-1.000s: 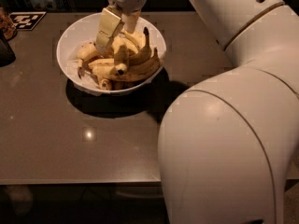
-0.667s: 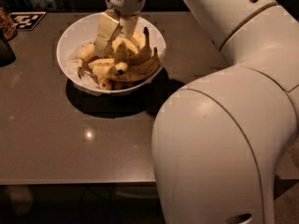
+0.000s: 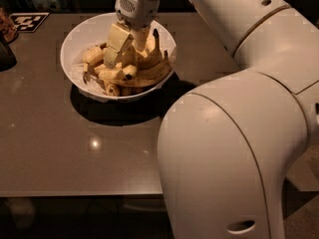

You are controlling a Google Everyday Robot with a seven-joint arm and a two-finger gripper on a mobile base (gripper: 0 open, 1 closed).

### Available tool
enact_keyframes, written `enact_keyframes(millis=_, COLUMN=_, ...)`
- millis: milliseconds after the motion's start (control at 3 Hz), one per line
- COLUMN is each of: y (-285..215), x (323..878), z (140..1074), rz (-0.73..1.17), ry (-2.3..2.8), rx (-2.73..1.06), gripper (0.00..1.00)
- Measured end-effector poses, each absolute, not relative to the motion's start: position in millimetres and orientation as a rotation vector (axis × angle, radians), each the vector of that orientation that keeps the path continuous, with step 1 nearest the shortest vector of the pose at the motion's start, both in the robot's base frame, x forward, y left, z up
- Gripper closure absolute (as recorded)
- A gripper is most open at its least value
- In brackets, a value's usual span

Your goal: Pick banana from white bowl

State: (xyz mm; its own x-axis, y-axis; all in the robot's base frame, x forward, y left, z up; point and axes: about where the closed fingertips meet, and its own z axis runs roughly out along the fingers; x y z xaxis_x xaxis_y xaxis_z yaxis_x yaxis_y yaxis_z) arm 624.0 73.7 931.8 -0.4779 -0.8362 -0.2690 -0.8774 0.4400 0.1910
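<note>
The white bowl [image 3: 79, 39] stands at the back of the dark table and holds a heap of several yellow bananas. My gripper [image 3: 129, 46] reaches down into the bowl from above and sits in the middle of the heap. A plump yellow banana [image 3: 130, 61] with a black tip lies right under the gripper and touches it. Other bananas [image 3: 149, 73] curve along the bowl's right side. My white arm fills the right half of the view.
The dark table [image 3: 60, 148] reaches to a front edge low in the view. A black-and-white marker tag [image 3: 29, 21] lies at the back left. A dark object [image 3: 6, 54] stands at the left edge.
The gripper has moved a little lower into the bowl. The arm's big elbow section has swung left and nearer to the camera. The bananas have not visibly moved.
</note>
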Motion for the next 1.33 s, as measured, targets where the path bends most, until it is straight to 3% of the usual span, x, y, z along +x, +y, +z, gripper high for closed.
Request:
enact_keyframes(millis=333, y=81.2, x=632.7, z=931.6, rz=0.464, ry=2.520, rx=-1.501, gripper=0.42)
enact_keyframes(millis=1000, y=91.6, x=643.6, z=929.7, rz=0.467, ry=2.486, rx=-1.472, gripper=0.88)
enact_keyframes(millis=1333, y=85.7, x=638.3, z=941.1, rz=0.442, ry=2.415, rx=-1.500, gripper=1.00)
